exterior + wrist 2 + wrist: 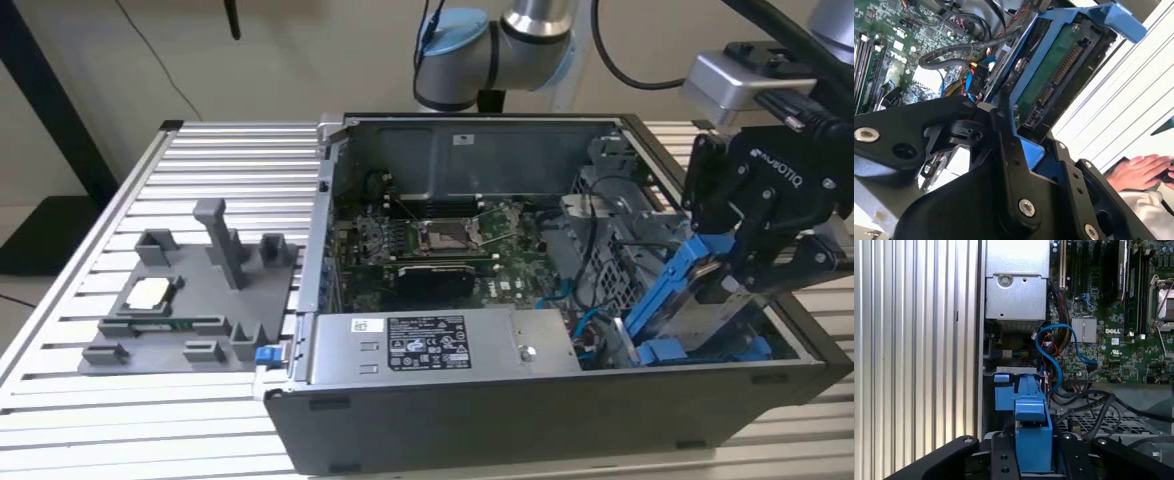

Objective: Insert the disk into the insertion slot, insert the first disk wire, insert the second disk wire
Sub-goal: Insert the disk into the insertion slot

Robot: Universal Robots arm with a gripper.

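At the exterior view's right end of the open case (534, 420), the tool (750, 272) is opening around the disk (674, 290), its black fingers (1001, 455) releasing the blue carrier from both sides. The disk stands tilted: its lower end is down by the blue tabs at the near right corner of the case, at the slot (607, 285) with its perforated grey walls, and its upper end leans up toward the tool. In the second wrist view the disk (1054, 65) shows its green underside and connector end, with black cables lying just beside it over the board (884, 45). A blue cable (1054, 350) loops between the disk and the power supply (441, 345). A hand (1134, 172) rests on the desk (200, 170) outside the case. A grey tray (174, 300) lies on the desk, left of the case.
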